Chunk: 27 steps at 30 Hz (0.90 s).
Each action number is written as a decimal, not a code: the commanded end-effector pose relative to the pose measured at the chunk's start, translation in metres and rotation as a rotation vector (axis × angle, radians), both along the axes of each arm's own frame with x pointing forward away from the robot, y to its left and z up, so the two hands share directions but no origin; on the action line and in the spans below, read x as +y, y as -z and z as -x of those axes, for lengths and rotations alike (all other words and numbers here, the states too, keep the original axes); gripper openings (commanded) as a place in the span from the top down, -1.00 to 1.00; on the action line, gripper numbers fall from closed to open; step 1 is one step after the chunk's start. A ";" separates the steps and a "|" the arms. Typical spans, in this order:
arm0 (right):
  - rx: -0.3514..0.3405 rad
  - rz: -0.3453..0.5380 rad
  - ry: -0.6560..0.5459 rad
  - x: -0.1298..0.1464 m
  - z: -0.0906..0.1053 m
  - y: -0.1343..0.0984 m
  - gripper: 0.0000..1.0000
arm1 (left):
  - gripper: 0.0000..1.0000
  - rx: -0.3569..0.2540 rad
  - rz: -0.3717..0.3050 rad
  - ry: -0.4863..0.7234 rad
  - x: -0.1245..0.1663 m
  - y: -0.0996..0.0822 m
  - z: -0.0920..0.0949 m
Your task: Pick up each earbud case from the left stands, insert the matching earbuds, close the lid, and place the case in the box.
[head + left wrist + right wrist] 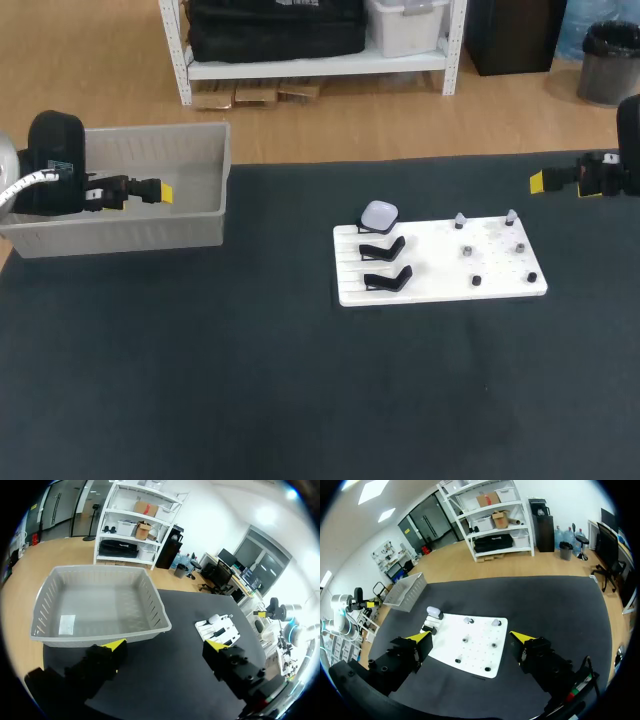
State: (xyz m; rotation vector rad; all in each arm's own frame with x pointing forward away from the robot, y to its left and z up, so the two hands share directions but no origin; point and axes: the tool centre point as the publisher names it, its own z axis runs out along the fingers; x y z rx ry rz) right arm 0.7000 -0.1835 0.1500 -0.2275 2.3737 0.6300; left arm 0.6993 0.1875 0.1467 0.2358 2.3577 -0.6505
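A white board [500,285] lies right of the table's middle. On its left side a pale earbud case [379,214] with its lid down sits on the rear stand. Two black stands [383,248] in front of it hold nothing. Small earbuds [466,250] stand on pegs across the board's right half. My left gripper [160,190] hangs open over the grey box [130,235] at the far left. My right gripper [538,182] is open, behind and to the right of the board. In the right wrist view the board [470,655] and case [434,611] lie ahead of the open gripper [471,636].
In the left wrist view, the grey box [45,625] ahead of the left gripper [165,647] has only a white label on its floor. Dark mat covers the table [250,400], with open room in front of the board.
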 end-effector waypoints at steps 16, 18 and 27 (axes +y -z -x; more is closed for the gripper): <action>0.000 -0.002 -0.002 -0.001 0.000 0.000 -1.00 | -1.00 -0.123 0.025 0.140 -0.009 -0.006 -0.001; 0.000 -0.002 -0.002 -0.001 0.000 0.000 -1.00 | -1.00 -0.296 0.066 0.286 -0.014 -0.009 -0.003; 0.000 -0.002 -0.002 -0.001 0.000 0.000 -1.00 | -1.00 -0.624 0.065 0.696 -0.037 -0.017 -0.011</action>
